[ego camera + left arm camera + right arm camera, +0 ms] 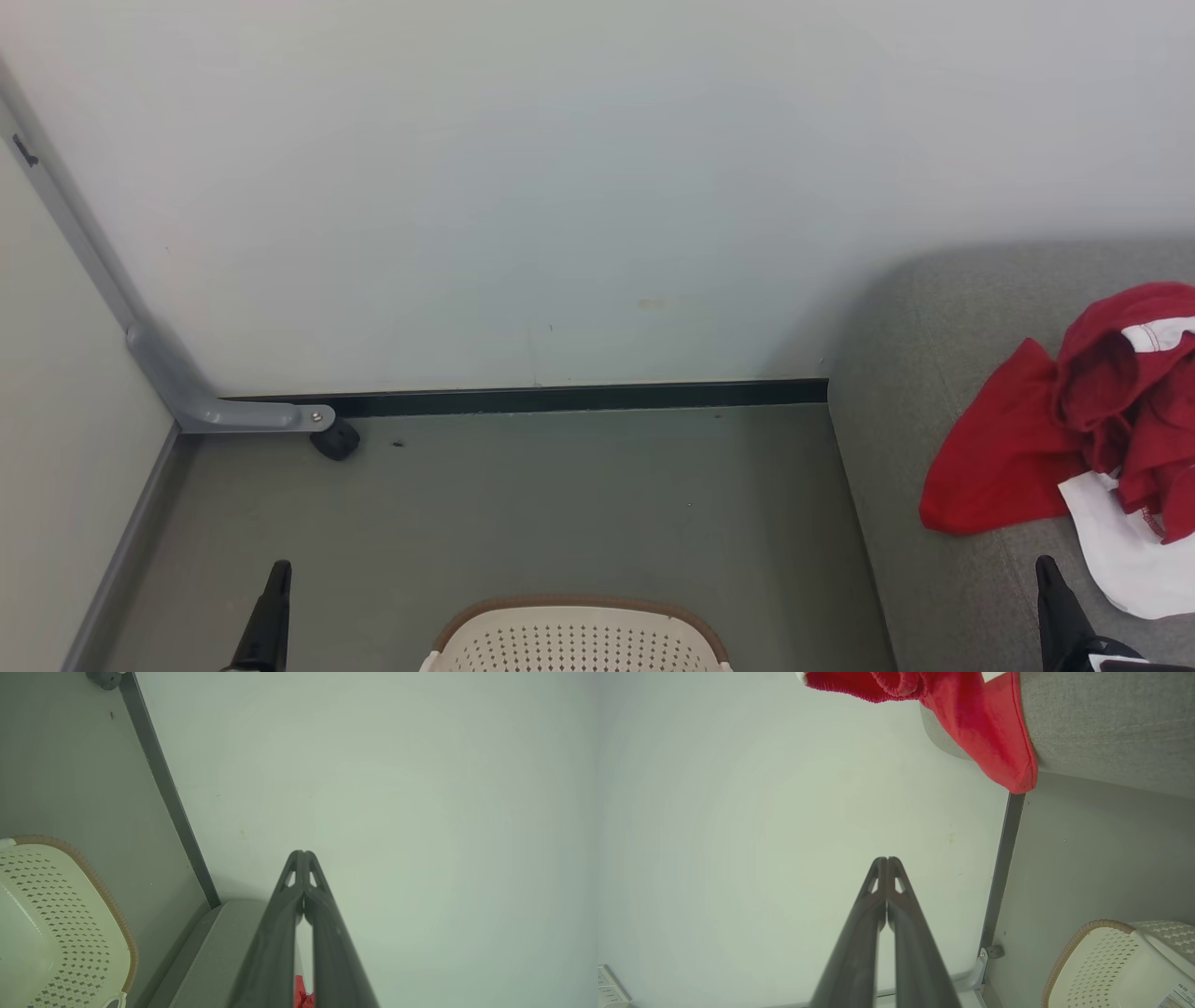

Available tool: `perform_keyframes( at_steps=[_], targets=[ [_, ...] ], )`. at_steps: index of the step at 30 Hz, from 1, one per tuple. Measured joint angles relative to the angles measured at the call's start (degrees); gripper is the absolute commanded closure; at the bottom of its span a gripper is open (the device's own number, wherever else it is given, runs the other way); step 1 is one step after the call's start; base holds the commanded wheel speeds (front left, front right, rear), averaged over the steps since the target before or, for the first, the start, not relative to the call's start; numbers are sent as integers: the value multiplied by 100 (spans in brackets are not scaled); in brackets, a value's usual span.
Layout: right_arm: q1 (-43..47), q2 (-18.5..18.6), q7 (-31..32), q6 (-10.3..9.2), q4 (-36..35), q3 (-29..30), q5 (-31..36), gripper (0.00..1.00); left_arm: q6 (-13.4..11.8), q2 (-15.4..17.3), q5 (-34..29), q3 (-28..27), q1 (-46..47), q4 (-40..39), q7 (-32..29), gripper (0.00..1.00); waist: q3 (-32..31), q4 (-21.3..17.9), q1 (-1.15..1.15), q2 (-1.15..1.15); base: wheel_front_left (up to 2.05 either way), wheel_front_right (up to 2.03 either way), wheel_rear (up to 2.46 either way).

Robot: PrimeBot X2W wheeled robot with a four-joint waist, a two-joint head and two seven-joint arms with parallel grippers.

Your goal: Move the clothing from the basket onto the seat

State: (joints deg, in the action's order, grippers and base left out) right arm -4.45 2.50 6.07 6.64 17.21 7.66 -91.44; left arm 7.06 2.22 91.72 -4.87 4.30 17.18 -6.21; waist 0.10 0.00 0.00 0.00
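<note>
I'm reading the clothing (1074, 439) as lying heaped on the seat (887, 523), well right of the basket (574, 644). What I'm seeing of the basket's bottom is showing just its label (1181, 994). The left gripper (302, 853) and right gripper (887, 859) are hanging either side of the basket, fingers pressed together, tips pinching nothing. I'm judging this as wrap-up: checking the basket's hidden near part and steering the right gripper wide of the cloth.

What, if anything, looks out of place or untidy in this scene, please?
Only the soft red clothing with white panels stands out: it lies bunched and unfolded on the grey upholstered seat. The cream perforated plastic basket stands upright on the floor.
</note>
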Motion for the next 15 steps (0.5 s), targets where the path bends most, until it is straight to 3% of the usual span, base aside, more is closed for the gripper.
perform_keyframes(
  at_steps=[15],
  targets=[
    [0, 0, 0, 0, 1, 0, 0, 100, 0, 0, 0, 0, 0, 1, 0, 100, 0, 0, 0, 0, 0, 0, 0]
  ],
)
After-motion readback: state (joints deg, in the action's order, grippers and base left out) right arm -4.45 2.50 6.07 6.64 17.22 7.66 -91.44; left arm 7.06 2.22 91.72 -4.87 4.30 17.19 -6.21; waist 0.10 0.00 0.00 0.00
